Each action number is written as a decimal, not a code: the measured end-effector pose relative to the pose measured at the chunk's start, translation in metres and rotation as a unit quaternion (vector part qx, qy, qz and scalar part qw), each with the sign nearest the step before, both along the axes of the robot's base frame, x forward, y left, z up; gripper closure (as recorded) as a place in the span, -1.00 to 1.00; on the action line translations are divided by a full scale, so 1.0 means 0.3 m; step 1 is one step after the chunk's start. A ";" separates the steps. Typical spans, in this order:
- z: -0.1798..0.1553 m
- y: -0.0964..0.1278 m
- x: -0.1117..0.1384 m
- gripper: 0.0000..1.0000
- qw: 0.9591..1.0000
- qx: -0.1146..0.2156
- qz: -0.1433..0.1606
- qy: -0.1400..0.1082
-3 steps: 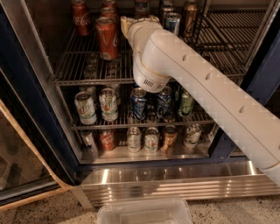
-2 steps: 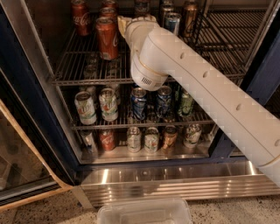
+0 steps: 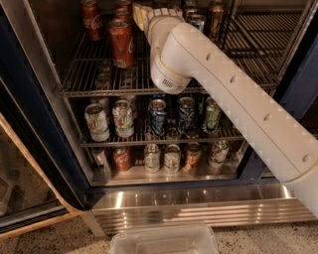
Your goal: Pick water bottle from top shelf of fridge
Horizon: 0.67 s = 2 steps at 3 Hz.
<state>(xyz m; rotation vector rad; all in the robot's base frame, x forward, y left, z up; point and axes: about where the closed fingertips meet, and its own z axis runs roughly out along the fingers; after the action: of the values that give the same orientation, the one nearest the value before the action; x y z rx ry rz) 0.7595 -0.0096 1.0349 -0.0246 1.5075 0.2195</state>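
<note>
Camera view: you look down into the open fridge (image 3: 37, 116) from in front of it.
Arm: the white arm (image 3: 223, 89) comes in from your lower right and reaches up and left across the racks, its round joint in front of the top shelf's front rail.
Gripper: the gripper (image 3: 140, 12) sits at the upper edge over the top shelf (image 3: 94, 74), just right of the red cola cans; only its cream rear part shows.
Gripper state: you cannot tell whether it is spread, pressed together or pinching anything.
Water bottle: you cannot make it out; the arm and the upper edge cover the part of the top shelf where the gripper is.
Top shelf: a red cola can (image 3: 121, 42) stands near the front and another (image 3: 92, 19) further back left; darker cans (image 3: 216, 15) stand behind the arm.
Middle rack: a row of upright cans, among them a white one (image 3: 97, 121), a blue one (image 3: 157, 116) and a green one (image 3: 212, 115).
Bottom rack: a row of smaller cans (image 3: 171, 158).
Base: the ribbed steel panel (image 3: 189, 206) runs below the racks.
Floor: a clear plastic container (image 3: 164, 240) lies in front of the panel.
</note>
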 end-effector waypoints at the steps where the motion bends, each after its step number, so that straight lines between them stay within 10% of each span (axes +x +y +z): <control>1: 0.038 -0.077 0.061 -0.07 0.999 0.026 -0.018 -0.006; 2: 0.079 -0.129 0.124 -0.26 0.999 0.033 -0.026 -0.007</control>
<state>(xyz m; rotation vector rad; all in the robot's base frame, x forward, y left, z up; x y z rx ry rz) 0.7968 -0.0482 1.0587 0.0656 1.4839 0.2262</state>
